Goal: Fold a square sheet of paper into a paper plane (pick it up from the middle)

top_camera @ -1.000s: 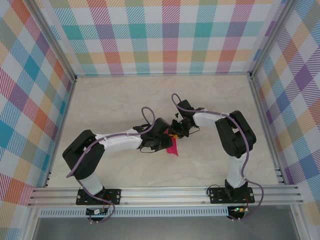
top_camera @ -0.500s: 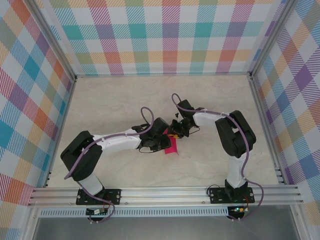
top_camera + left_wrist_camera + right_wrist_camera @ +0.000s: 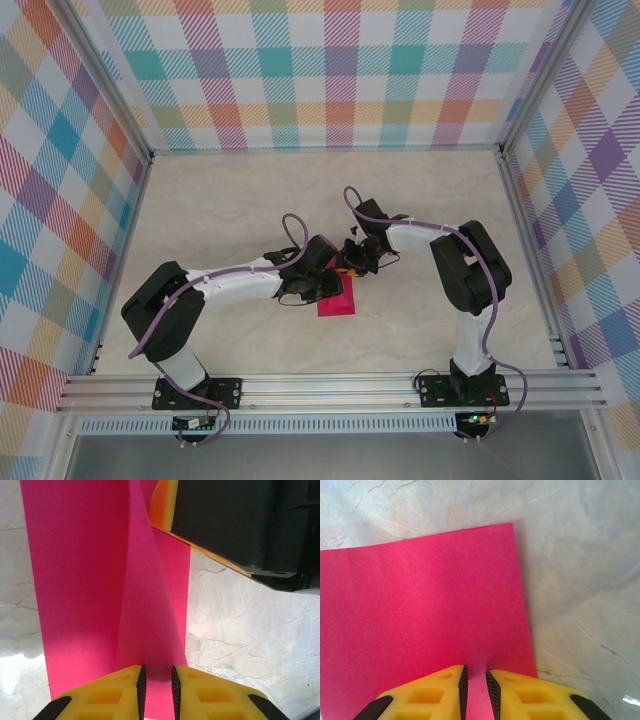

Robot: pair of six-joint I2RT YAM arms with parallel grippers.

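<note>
Two grippers hold the thin magenta-pink square sheet of paper [image 3: 336,304] near the middle of the pale marbled table [image 3: 220,210], the left gripper [image 3: 157,680] clamped on its raised ridge, the right gripper [image 3: 476,680] on the paper inside its edges

The thin magenta-pink square sheet of paper [image 3: 336,304] is seen plain and unmarked. The left gripper [image 3: 157,685] and the right gripper [image 3: 474,687] are tipped in yellow, edged with black. The cream, grey-veined marble-patterned table [image 3: 230,200] is enclosed by pastel plaid walls [image 3: 340,70].
</note>
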